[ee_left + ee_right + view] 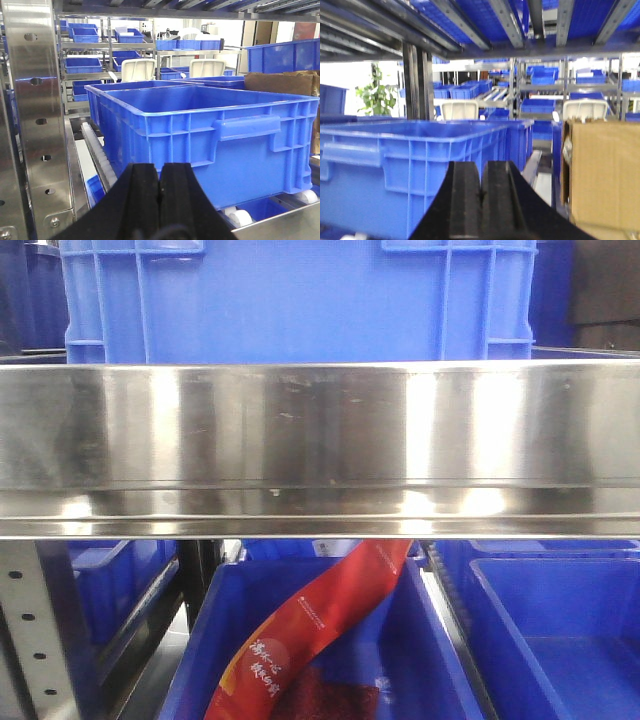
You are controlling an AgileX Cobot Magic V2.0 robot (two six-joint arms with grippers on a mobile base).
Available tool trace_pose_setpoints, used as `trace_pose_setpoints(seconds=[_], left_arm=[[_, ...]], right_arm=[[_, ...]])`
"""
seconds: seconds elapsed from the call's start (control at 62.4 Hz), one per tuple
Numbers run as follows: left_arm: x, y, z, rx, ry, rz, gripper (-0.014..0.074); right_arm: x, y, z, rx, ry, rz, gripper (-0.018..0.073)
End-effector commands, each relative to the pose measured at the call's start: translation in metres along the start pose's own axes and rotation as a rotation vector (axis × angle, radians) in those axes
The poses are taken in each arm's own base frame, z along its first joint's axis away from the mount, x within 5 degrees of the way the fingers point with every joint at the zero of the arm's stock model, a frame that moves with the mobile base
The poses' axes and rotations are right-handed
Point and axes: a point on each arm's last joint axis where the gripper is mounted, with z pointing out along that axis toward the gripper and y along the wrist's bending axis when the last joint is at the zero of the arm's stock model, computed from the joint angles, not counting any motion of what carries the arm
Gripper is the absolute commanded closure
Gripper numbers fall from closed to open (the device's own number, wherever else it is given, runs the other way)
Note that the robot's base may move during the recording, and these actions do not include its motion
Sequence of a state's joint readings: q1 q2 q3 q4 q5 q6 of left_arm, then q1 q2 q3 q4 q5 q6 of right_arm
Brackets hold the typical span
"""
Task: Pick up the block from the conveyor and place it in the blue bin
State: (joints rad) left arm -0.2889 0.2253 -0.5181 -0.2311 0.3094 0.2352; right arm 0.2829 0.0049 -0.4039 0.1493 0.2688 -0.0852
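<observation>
- Left gripper: found with jaws pressed together, nothing between them, facing the side wall of a blue bin on roller shelving.
- Steel shelf rail: noted across the front view; red packet seen lying in a lower blue bin beneath.
- Right gripper: likewise closed and empty, positioned between the same blue bin and a cardboard box.
- Block and conveyor: not located in any view.
- Recommended: locate belt and block first, open jaws before descent, keep clear of bin walls.
</observation>
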Motion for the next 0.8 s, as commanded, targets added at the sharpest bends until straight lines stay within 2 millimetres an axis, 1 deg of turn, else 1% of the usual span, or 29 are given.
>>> trace_pose_setpoints(seconds=[0.0,0.064,0.176,0.257,0.273,0.321,0.401,0.465,0.513,0.673,0.786], left_arm=[[-0.001,0.0,-0.001,-0.003,-0.014,-0.014,0.0708],[-0.001,0.0,-0.001,-0.003,-0.014,-0.014,0.0708],[-0.001,0.0,-0.001,-0.003,-0.014,-0.014,0.0708],[-0.001,0.0,-0.001,-0.003,-0.014,-0.014,0.0708],[-0.001,0.0,-0.001,-0.003,-0.014,-0.014,0.0708],[-0.001,0.0,-0.001,-0.003,-0.014,-0.014,0.0708],[-0.001,0.0,-0.001,-0.003,-0.014,-0.014,0.0708],[-0.001,0.0,-0.001,-0.003,-0.014,-0.014,0.0708],[-0.001,0.0,-0.001,-0.003,-0.014,-0.014,0.0708],[-0.001,0.0,-0.001,-0.003,-0.014,-0.014,0.0708],[-0.001,0.0,-0.001,-0.003,-0.014,-0.014,0.0708]], right_arm=[[0.011,-0.003,0.002,0.029,0.045,-0.079,0.0721],[0.025,-0.006,0.004,0.06,0.087,-0.15,0.0721],[0.048,-0.009,0.009,0.096,0.101,-0.15,0.0721],[0.067,-0.013,0.013,0.14,0.071,-0.128,0.0721],[0.074,-0.014,0.013,0.149,0.071,-0.12,0.0721],[0.086,-0.017,0.014,0.184,0.035,-0.103,0.0721],[0.103,-0.021,0.013,0.23,0.052,-0.108,0.0721],[0.104,-0.023,0.013,0.257,0.056,-0.112,0.0721],[0.108,-0.023,0.012,0.263,0.102,-0.108,0.0721],[0.11,-0.024,0.012,0.274,0.127,-0.103,0.0721],[0.11,-0.025,0.012,0.297,0.104,0.004,0.0721]])
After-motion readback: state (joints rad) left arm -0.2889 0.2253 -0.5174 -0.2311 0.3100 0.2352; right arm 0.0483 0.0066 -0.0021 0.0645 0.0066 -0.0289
